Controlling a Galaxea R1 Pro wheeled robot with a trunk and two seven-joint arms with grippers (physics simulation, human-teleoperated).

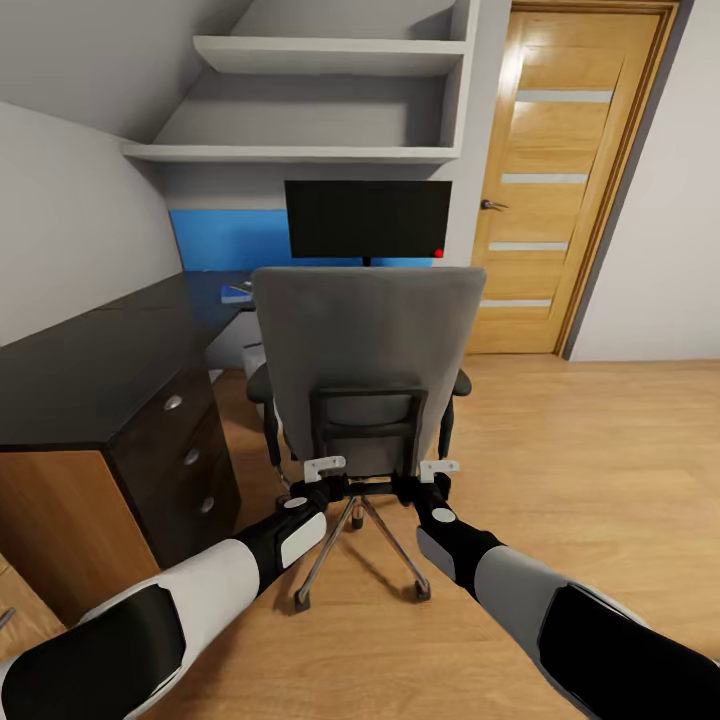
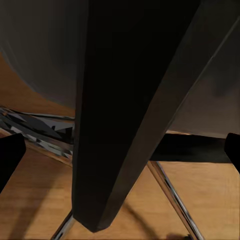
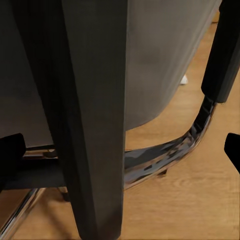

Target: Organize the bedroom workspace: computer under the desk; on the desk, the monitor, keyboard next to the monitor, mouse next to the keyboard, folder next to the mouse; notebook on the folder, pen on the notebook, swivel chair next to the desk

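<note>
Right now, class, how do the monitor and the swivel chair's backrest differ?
The monitor is black and wider than tall; the chair backrest is grey and taller than wide. The monitor stands farther back, on the desk; the chair stands on the floor, nearer the camera, hiding the monitor's base. Both are upright and roughly rectangular.

**Count of things in the room**

One swivel chair [image 1: 365, 350], one monitor [image 1: 367, 219], one desk [image 1: 90, 370] with three silver drawer knobs [image 1: 191, 456], two wall shelves [image 1: 330, 55], one oak door [image 1: 565, 180], two robot arms [image 1: 250, 560].
</note>
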